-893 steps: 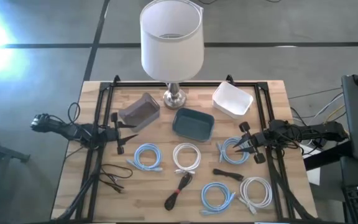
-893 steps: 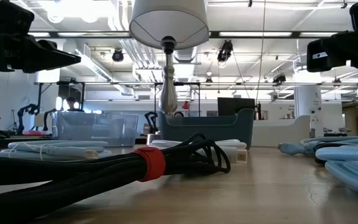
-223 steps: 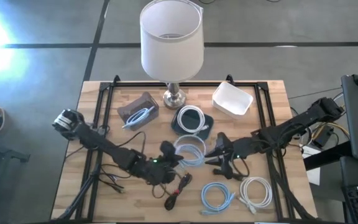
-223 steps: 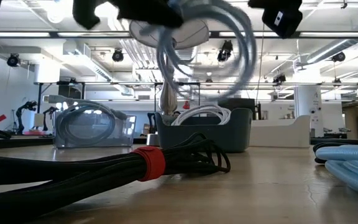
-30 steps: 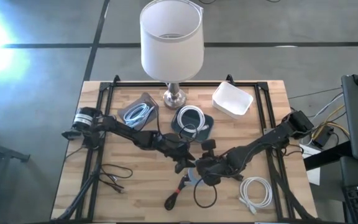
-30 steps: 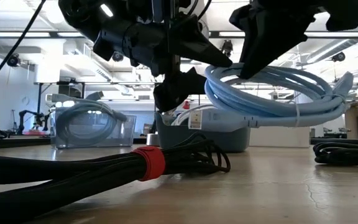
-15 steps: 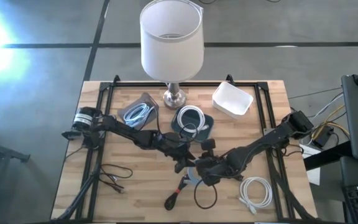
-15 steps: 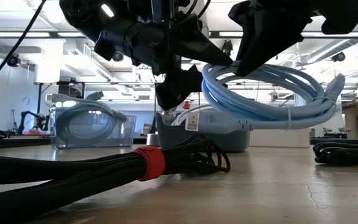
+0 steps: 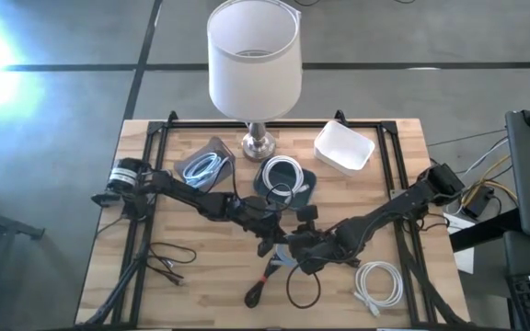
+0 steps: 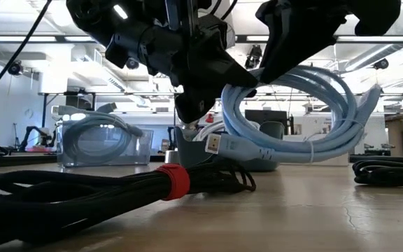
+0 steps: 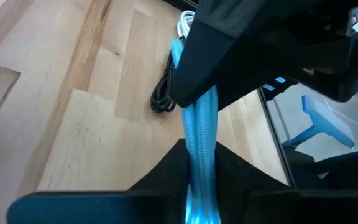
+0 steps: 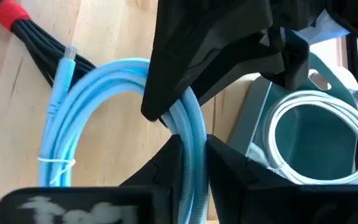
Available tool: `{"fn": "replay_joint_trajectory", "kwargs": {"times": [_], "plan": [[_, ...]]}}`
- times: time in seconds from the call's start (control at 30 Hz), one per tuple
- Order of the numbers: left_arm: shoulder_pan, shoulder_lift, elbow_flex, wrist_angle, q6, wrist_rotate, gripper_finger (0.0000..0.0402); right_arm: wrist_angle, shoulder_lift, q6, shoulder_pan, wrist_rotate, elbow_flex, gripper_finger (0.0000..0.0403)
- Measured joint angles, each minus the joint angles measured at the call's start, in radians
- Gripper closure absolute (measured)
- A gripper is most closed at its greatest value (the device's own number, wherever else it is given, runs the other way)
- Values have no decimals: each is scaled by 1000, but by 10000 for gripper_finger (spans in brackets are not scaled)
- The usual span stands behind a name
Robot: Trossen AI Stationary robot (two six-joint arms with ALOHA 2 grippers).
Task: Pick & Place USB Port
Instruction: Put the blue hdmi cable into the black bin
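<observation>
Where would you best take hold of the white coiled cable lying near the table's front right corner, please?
Probably from straight above, pinching one side of the white cable across its bundled strands: it lies flat as an open loop. The right gripper and left gripper are both shut on the blue cable at mid-table.

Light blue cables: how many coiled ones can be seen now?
3. One light blue coil hangs above the table, clamped by both the left gripper and the right gripper. Two more blue coils lie in the clear bin. The arms may hide more.
</observation>
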Motion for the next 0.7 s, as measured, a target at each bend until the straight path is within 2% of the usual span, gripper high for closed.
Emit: {"fn": "replay_joint_trajectory", "kwargs": {"times": [0.33, 0.57, 0.7], "plan": [[11, 2, -1, -23, -1, -49, 350, -5, -4, 4, 11, -5, 15, 270], [19, -54, 1, -20, 7, -46, 349, -193, -29, 104, 35, -7, 98, 244], [19, -110, 1, -27, 39, -43, 350, -220, -85, 173, 56, -2, 88, 236]]}}
